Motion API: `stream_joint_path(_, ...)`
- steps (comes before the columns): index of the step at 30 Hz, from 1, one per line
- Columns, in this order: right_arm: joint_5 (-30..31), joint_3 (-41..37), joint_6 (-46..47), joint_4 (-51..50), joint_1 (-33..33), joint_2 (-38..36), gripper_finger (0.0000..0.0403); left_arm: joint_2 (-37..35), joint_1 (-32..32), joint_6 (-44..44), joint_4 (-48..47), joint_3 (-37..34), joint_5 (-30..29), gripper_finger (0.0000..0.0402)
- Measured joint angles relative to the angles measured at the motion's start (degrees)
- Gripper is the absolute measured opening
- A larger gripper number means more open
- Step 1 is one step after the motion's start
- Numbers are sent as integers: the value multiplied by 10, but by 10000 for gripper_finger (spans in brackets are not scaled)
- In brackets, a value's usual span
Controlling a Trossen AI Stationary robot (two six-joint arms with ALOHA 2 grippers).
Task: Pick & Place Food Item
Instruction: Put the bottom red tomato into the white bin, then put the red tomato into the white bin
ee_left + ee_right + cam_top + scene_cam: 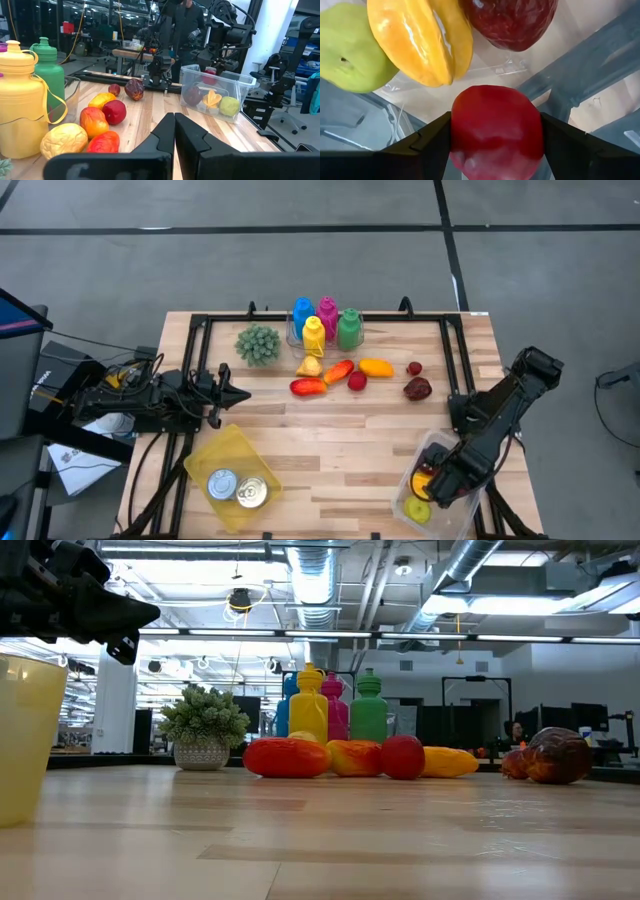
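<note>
My right gripper (496, 137) hangs over the clear plastic bin (470, 515) at the table's near right corner, opening around a round red fruit (495, 130). In the bin below lie a green apple (347, 50), a yellow starfruit (420, 40) and a dark red fruit (512, 20). More food lies in a row at mid-table: a red piece (308, 387), an orange one (338, 372), a yellow one (376, 366) and a dark red one (417, 388). My left gripper (240, 393) waits shut and level at the table's left side. My right gripper is letting go of the red fruit, with a finger at each of two opposite sides (457, 127). The fingers come from above, pointing steeply down into the bin's mouth. The fruit sits between them above the other fruit; whether it touches the bin's floor I cannot tell.
Coloured bottles (325, 320) and a small potted plant (258, 343) stand at the far middle. A yellow bin (235, 477) holding two cans sits near the front left. A black frame (455, 370) runs along the table's far and side edges.
</note>
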Motion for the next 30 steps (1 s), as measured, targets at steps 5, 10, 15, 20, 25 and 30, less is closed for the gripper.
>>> stream_joint_path(5, -7, 0, 0, 0, 0, 0, 298, 0, 0, 0, 0, 0, 0, 0)
stream_joint_path(10, -9, 0, 0, 1, -1, 0, 338, 0, 0, 0, 0, 0, 0, 0)
stream_joint_path(15, -11, 0, -4, 4, -1, 0, 360, 0, 0, 0, 0, 0, 0, 0)
stream_joint_path(20, -11, 34, -12, 4, -14, -2, 362, 0, 0, 0, 0, 0, 0, 0)
stream_joint_path(25, -4, 112, -47, 1, -55, -11, 359, 0, 0, 0, 0, 0, 0, 0)
stream_joint_path(30, 61, 215, -127, -1, -124, -16, 358, 0, 0, 0, 0, 0, 0, 0)
